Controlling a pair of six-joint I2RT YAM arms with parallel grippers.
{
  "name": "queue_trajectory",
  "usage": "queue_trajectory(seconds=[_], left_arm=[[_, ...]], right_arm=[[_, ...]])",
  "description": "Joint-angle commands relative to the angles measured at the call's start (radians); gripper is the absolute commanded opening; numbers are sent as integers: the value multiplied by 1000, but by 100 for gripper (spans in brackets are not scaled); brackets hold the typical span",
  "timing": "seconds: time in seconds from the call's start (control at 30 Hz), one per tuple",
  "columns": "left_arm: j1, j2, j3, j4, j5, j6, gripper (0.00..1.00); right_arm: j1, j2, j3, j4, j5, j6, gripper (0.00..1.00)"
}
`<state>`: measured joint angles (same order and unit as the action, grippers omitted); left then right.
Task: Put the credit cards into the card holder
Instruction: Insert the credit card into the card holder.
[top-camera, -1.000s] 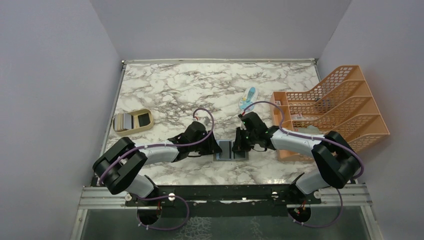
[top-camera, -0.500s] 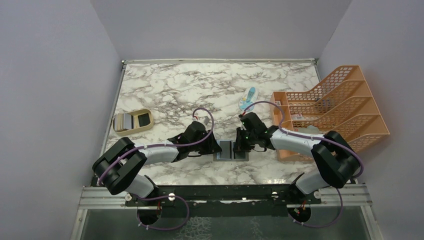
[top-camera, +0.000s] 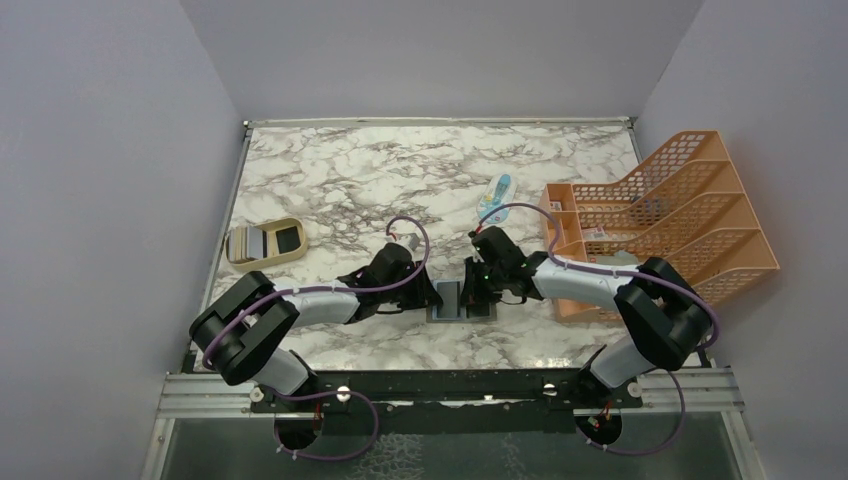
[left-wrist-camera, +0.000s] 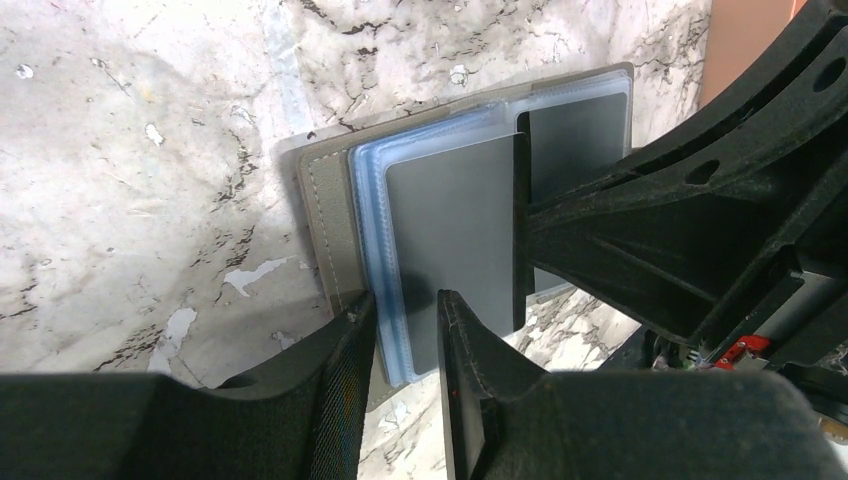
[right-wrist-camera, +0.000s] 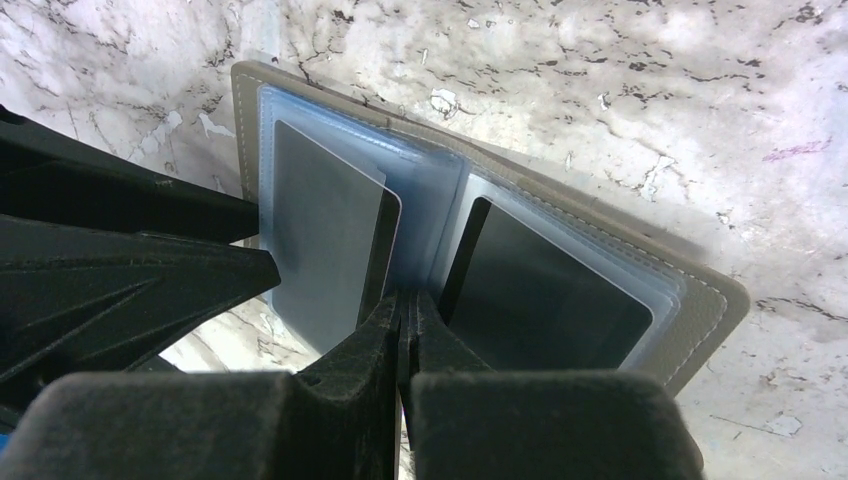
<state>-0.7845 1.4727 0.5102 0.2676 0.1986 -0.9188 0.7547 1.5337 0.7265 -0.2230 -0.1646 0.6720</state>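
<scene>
The card holder (top-camera: 450, 302) lies open on the marble near the front edge, grey cover down and pale blue sleeves (left-wrist-camera: 375, 220) up. Dark grey card-shaped inserts show inside the sleeves (left-wrist-camera: 450, 240) (right-wrist-camera: 540, 290). My left gripper (left-wrist-camera: 405, 320) stands narrowly open over the holder's left half, and the sleeves' edge shows in the gap. My right gripper (right-wrist-camera: 405, 300) is shut with its tips down in the fold between the two halves. Whether a thin sleeve is pinched there I cannot tell. Pale credit cards (top-camera: 248, 242) lie in the tan tray (top-camera: 268, 258) at the left.
An orange mesh file rack (top-camera: 680, 210) fills the right side of the table. A light blue-and-white packet (top-camera: 494, 197) lies behind the right arm. Both arms (top-camera: 320, 300) (top-camera: 590, 285) meet low over the holder.
The right gripper has slid a little left, further onto the holder's fold. The left jaws have narrowed slightly. The holder has stayed where it was.
</scene>
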Motion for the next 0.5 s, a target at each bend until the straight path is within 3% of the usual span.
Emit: queue_trajectory(seconds=[0.0,0.47], left_arm=[[-2,-2,4,38,36,-5,30],[-2,-57,16,-31,-2,7,33]], right_arm=[[21,17,21,37,0,28,1],[22,-64,47,-131,203,-4,1]])
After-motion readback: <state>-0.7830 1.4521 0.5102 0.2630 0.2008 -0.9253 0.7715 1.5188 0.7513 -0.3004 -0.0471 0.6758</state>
